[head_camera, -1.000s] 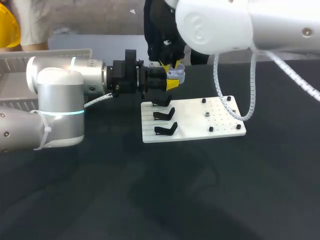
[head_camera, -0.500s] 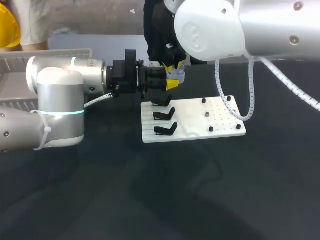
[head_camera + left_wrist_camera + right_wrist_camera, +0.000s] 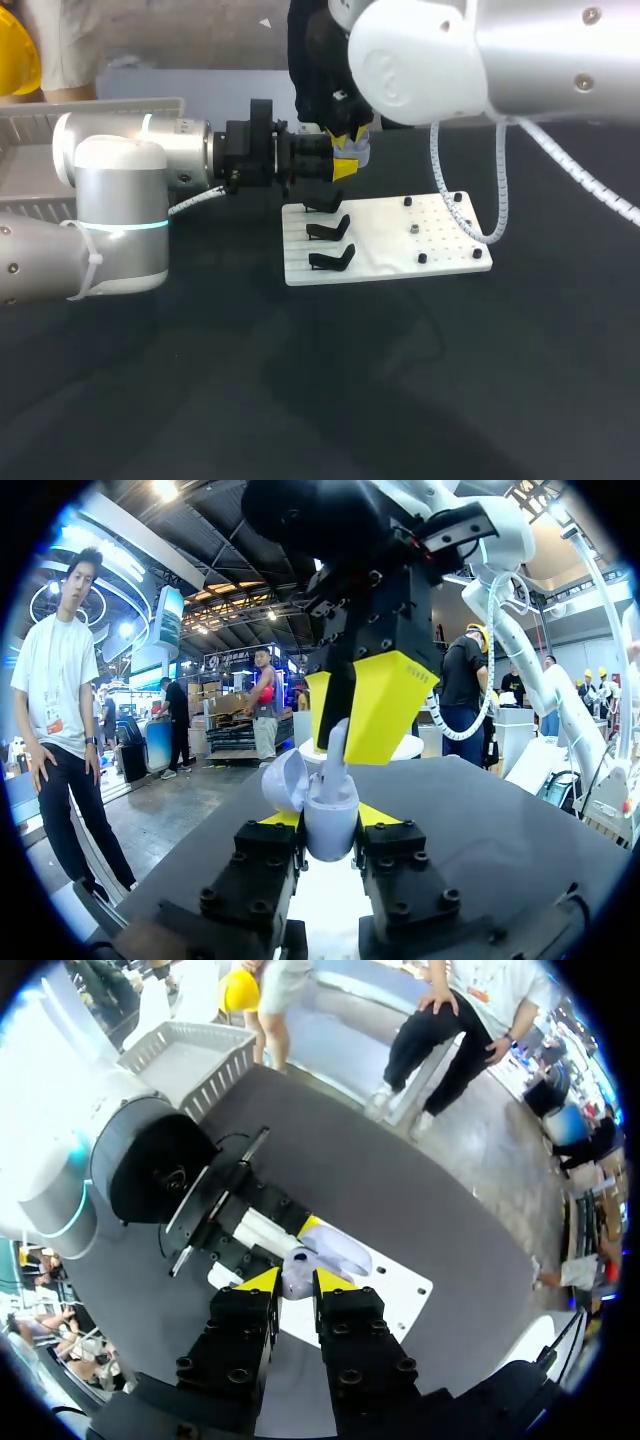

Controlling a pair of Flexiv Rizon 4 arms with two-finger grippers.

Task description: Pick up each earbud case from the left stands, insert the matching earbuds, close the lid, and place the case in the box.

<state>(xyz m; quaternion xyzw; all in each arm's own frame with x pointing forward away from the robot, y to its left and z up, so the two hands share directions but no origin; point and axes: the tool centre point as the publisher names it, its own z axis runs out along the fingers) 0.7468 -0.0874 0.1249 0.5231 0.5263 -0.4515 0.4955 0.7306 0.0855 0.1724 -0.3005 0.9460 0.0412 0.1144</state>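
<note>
Lid open, a glossy rounded lavender plastic earbud case (image 3: 330,815) sits clamped in the left gripper (image 3: 328,825) above the white board's (image 3: 440,235) edge. The right gripper (image 3: 296,1282) pinches a slim pale earbud (image 3: 336,750) into it.

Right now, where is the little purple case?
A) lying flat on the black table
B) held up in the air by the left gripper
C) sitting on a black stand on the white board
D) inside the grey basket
B: the purple case sits pinched between the two fingers of the left gripper, lid open, up off the white board.
</note>
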